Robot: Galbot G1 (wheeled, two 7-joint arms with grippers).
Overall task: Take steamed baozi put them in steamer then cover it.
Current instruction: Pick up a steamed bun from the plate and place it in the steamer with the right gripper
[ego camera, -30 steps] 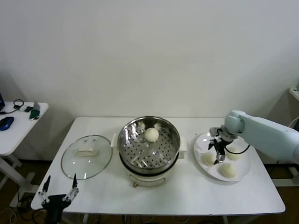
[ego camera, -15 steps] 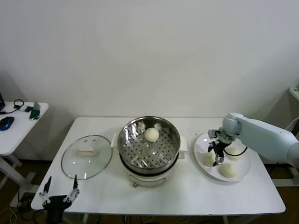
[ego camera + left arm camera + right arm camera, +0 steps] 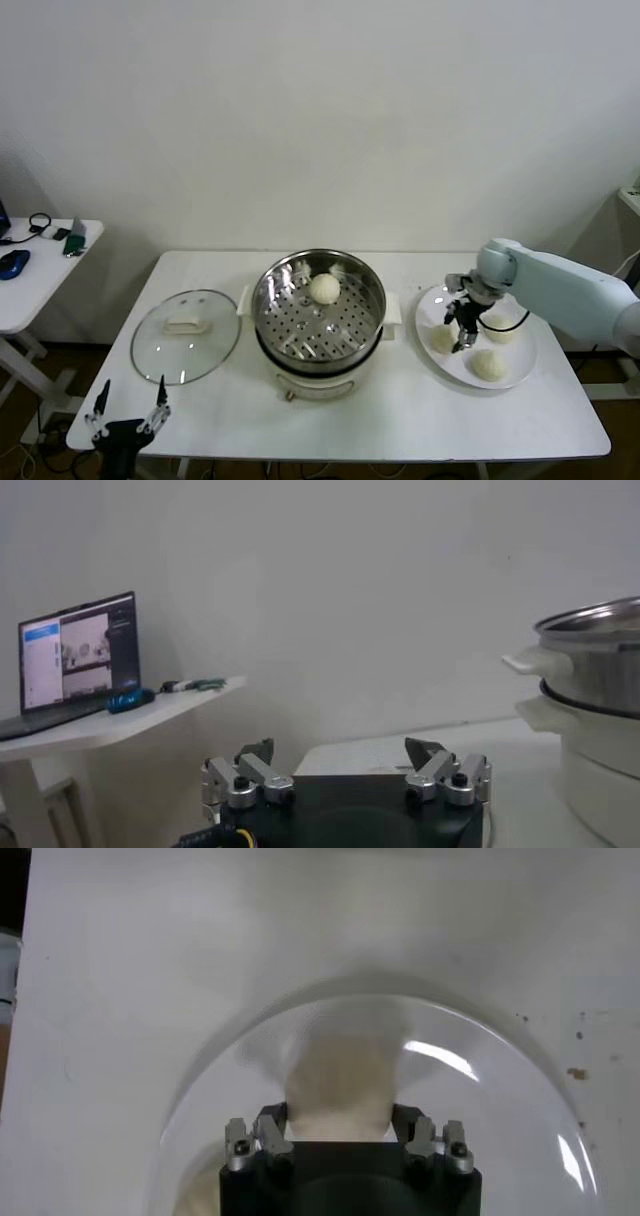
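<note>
At the near left corner of the white table [image 3: 400, 420], our left gripper [image 3: 128, 412] is waiting low by the edge, its jaws spread wide with nothing between them. Just beyond it the glass lid [image 3: 186, 334] is lying flat on the table, beside the steamer [image 3: 318, 322], which is standing open in the middle with one bun [image 3: 323, 288] resting on its perforated tray toward the far side.

To the right, three more buns are sitting on the white plate [image 3: 520, 375]. Our right gripper [image 3: 464, 327] is reaching down over the plate, and in the right wrist view its jaws are set on either side of the leftmost bun [image 3: 338, 1093]; they are already gripping it.

We are judging the risks: closing too hard could crush the soft bun, while a loose or off-centre hold could let it roll out during the lift or drop short of the steamer. A low carry could knock the pot's rim.

Compared with one second ago, our right gripper has shifted slightly toward the steamer side of the plate; the buns, lid and left gripper are unchanged.
</note>
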